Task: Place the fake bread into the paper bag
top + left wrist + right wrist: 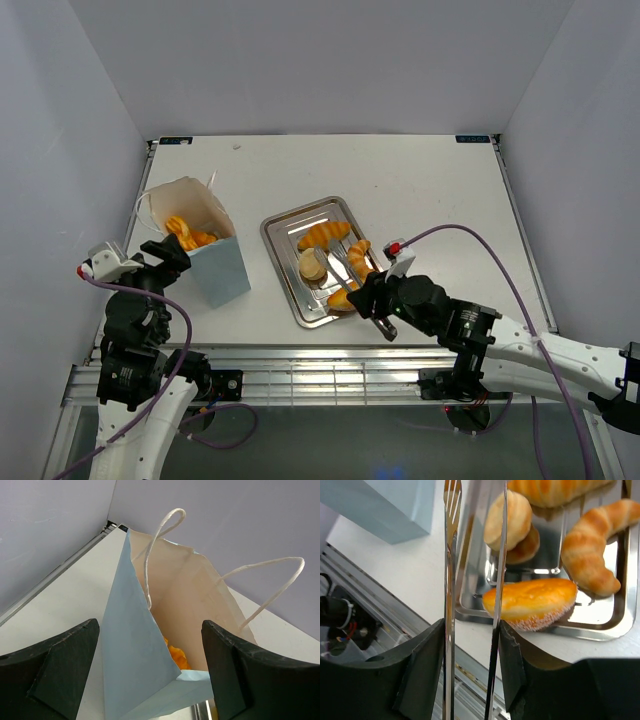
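The paper bag (215, 265) stands upright at the left, pale blue outside, with orange fake bread (188, 235) inside it. In the left wrist view the bag's corner (135, 645) lies between the fingers of my open left gripper (150, 625), and an orange piece (176, 656) shows inside. My right gripper (471, 630) holds metal tongs (451, 555) over the tray's near corner. On the tray lie an oval sugared bun (532, 602), two croissants and a round tan bun (510, 515). The tong arms stand apart with nothing between them.
The silver metal tray (275, 255) sits mid-table, right of the bag. My left gripper (170, 255) is at the bag's left side, and my right gripper (372, 300) is at the tray's near right corner. The table's metal front rail (320, 375) runs just below.
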